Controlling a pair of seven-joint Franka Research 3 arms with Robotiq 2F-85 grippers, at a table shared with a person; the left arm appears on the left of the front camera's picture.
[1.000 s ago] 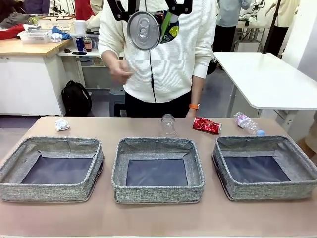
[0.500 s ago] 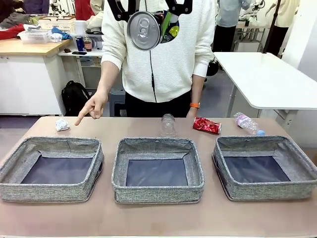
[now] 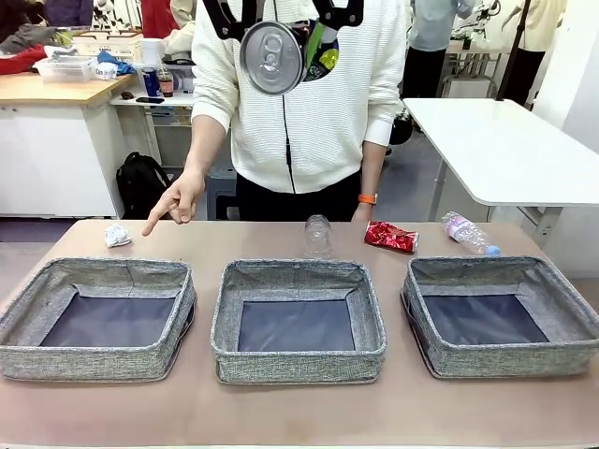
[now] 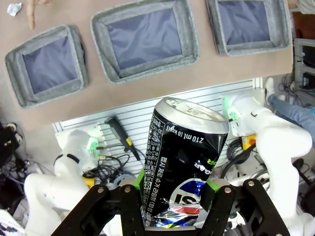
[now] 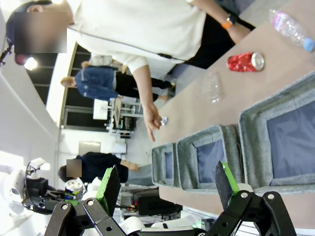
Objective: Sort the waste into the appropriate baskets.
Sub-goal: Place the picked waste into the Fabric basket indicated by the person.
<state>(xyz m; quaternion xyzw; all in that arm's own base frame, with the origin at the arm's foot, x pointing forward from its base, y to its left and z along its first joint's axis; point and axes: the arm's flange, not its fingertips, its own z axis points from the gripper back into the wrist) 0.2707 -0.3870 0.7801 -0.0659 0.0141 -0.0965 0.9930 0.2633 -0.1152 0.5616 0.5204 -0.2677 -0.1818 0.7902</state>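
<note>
Three grey woven baskets stand in a row across the near half of the brown table (image 3: pixel 299 416): the left basket (image 3: pixel 94 360), the middle basket (image 3: pixel 298 365) and the right basket (image 3: pixel 510 360), apart from one another, dark bottoms showing. They lie between the robot and the litter, which sits along the far edge. A white paper wad (image 3: pixel 117 235) lies behind the left basket. A clear bottle (image 3: pixel 318 234) sits just behind the middle basket's far wall. A crushed red can (image 3: pixel 390 237) lies beside it, and a second bottle (image 3: pixel 468 233) with a blue cap lies on its side behind the right basket.

The person's hand (image 3: pixel 176 199) hangs over the far left corner, forefinger out and slanting down toward the wad, other fingers curled; the fingertip is near the wad but apart from it. An orange wristband (image 3: pixel 367 200) shows on the other arm.

High over the table, the left gripper (image 4: pixel 177 183) clamps a dented dark can (image 4: pixel 184 162) between its green pads, and the can's silver end covers part of the person's chest in the front view. Its print reads "210 mL (0 kcal)"; the red-and-blue roundel looks like a Pepsi mark, though creases hide most of it. The right gripper (image 5: pixel 167 184) has its fingers spread wide around nothing.

A black backpack (image 3: pixel 145 182) sits on the floor behind, and a white table (image 3: pixel 505 150) stands at the back right.
</note>
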